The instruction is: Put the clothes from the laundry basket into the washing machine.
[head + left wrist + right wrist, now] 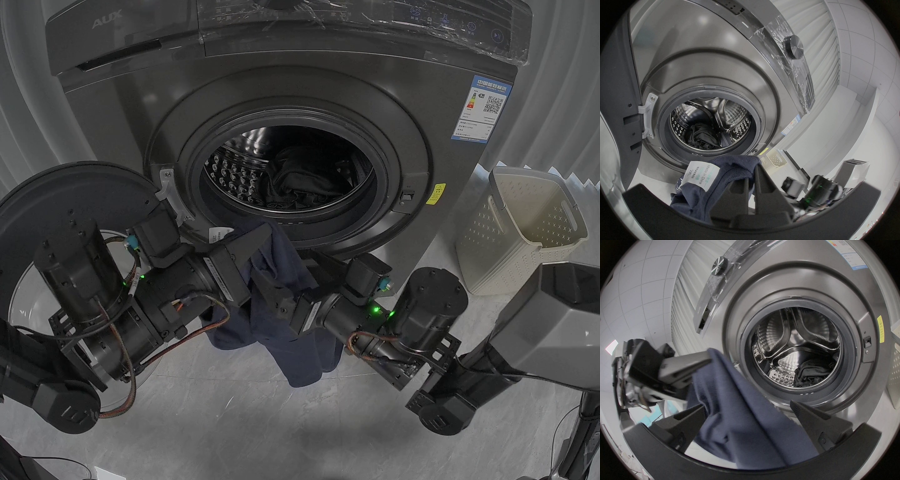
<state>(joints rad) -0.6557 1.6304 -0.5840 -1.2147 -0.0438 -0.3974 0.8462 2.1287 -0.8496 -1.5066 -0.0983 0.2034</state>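
A navy garment (pixel 300 356) hangs nearest, pinched in the pressed-together jaws of the left gripper (pixel 752 172). The right gripper (pixel 747 405) has its jaws spread (cloth draped between). Beyond, dark clothes (pixel 303 175) lie inside the open washing machine (pixel 406 119), with the laundry basket (pixel 531 231) beside it.

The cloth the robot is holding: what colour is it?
The cloth is navy blue, clearest in the right wrist view.

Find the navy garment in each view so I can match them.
Head view: navy garment hangs below the drum opening.
Left wrist view: bunched against the left end effector, label showing.
Right wrist view: draped across the right end effector.
Shared landmark: dark clothes in the drum.
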